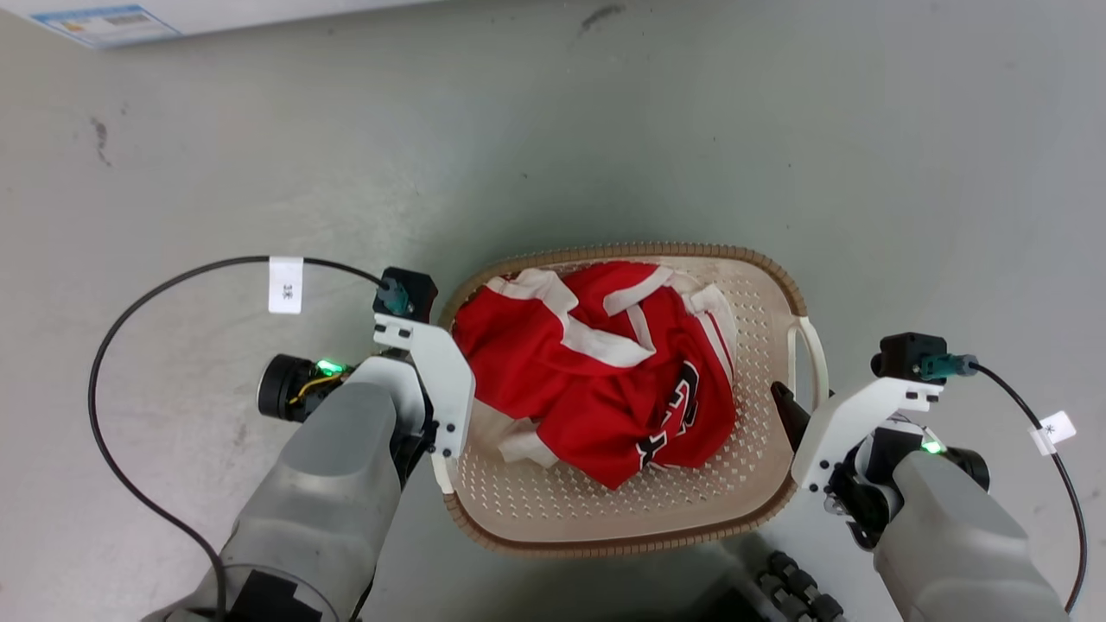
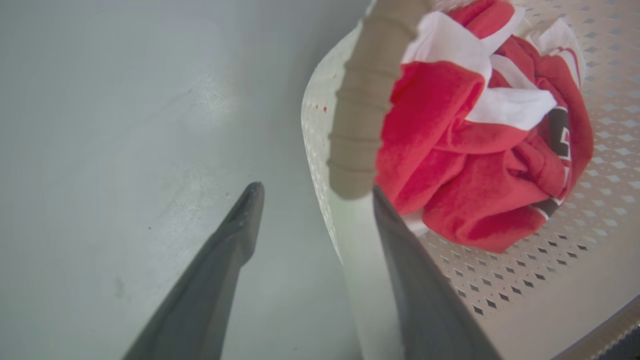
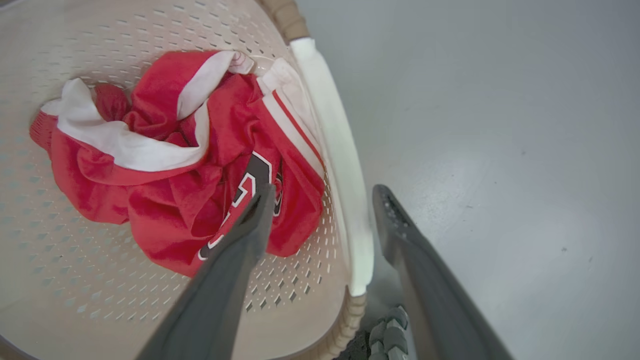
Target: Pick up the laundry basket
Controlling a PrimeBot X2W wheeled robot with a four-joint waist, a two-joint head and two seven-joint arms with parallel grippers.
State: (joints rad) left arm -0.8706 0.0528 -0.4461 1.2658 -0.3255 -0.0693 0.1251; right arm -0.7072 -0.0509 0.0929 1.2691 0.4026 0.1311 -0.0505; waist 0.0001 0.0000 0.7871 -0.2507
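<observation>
1. The smooth grey-green floor gives little grip, so a sideways nudge may slide things
2. The oval cream-white perforated plastic laundry basket with a brown woven-look rim stands on it between both arms
3. The crumpled red-and-white jersey inside could spill in an uneven lift
4. The right claw, released, straddles the white loop handle; the left claw, also released, gapes at the opposite wall and might close short

Bare floor lies open all round the basket, a crumpled red shirt crowds its middle, and its sides stand between the parted fingers of the left gripper and right gripper.
</observation>
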